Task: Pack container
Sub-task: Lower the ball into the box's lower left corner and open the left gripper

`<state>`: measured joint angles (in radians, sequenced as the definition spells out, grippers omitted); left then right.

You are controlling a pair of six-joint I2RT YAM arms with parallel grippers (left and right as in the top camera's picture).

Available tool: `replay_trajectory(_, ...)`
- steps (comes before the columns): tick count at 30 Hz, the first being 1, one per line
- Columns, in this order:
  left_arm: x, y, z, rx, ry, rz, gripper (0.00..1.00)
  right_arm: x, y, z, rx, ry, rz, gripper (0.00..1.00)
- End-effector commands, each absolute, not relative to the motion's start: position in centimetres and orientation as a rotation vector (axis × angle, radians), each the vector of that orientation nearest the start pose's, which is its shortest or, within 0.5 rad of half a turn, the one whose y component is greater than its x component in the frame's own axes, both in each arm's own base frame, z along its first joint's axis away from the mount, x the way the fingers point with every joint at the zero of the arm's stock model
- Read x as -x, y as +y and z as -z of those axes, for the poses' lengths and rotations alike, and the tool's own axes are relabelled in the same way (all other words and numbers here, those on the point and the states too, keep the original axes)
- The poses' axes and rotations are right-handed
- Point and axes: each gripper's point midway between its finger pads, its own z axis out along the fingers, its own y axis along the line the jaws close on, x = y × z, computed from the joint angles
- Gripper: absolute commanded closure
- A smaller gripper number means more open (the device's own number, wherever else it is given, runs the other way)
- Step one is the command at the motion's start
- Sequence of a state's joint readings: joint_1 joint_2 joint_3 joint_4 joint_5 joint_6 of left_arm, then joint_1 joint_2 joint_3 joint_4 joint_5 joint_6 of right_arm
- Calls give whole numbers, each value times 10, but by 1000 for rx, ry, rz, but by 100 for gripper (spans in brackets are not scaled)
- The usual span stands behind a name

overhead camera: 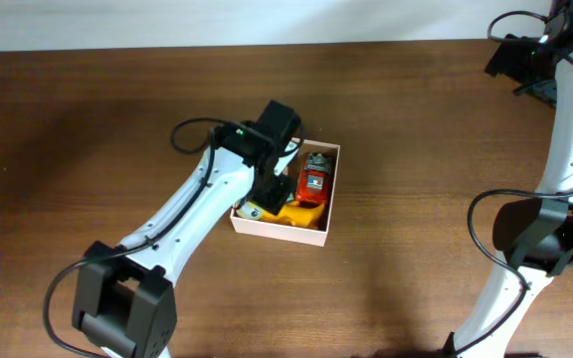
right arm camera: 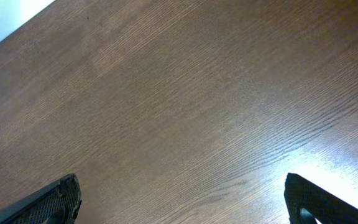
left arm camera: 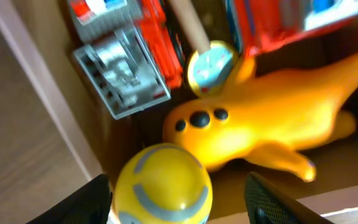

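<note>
The left gripper (left arm camera: pixel 176 182) is hanging above the container (overhead camera: pixel 279 228). Its jaws are standing apart, let go. A round yellow toy (left arm camera: pixel 162 186) with gray stripes is sitting right between the two black fingers (left arm camera: pixel 263 199). One finger is showing a clear gap from it. On the other side I cannot tell if it is touching.

Just past the yellow toy, an orange plane-shaped toy (left arm camera: pixel 272 118) with dark dots is lying across the tan floor. Beyond that, a red truck (left arm camera: pixel 126 59) with a gray front is lying beside a small round blue-faced thing (left arm camera: pixel 211 65) on a wooden stick. Another red toy (left arm camera: pixel 278 25) is peeking in at the top edge. These toys are crowding in below the fingers, and the container's pale wall is running close by on one side.

This close picture is looking blurry. The overhead view is showing the rest: the whole square container is sitting near the middle of the brown table (overhead camera: pixel 416 129). The left arm (overhead camera: pixel 187 214) is reaching over it and covering about half. From up there the fingers are hiding under the wrist.

Far off, at the table's back right corner, the right gripper (right arm camera: pixel 180 186) is hovering with its jaws spread wide. Its own camera is showing only wood grain between them.
</note>
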<state>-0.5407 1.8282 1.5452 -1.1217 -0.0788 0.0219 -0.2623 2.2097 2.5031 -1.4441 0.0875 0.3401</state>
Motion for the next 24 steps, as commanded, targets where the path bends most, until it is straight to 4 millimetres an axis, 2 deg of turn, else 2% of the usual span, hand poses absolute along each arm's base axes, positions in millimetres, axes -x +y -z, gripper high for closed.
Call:
replay_trajectory(1,-337,-183,-124,-791,2845,-53,31,-474,-143,-229,-843,2586,97,1)
replay_trajectory(10,-319,-172,-121,-819,2923,-87,40,-474,-143,-229,-842,2586,97,1)
replay_trajectory(17,-311,-167,-120,-830,2958,-104,67,-474,-143,-229,-843,2586,97,2)
replay_trajectory(24,-312,-168,-119,-824,2953,-101,69,-474,-143,-229,-843,2586,97,1)
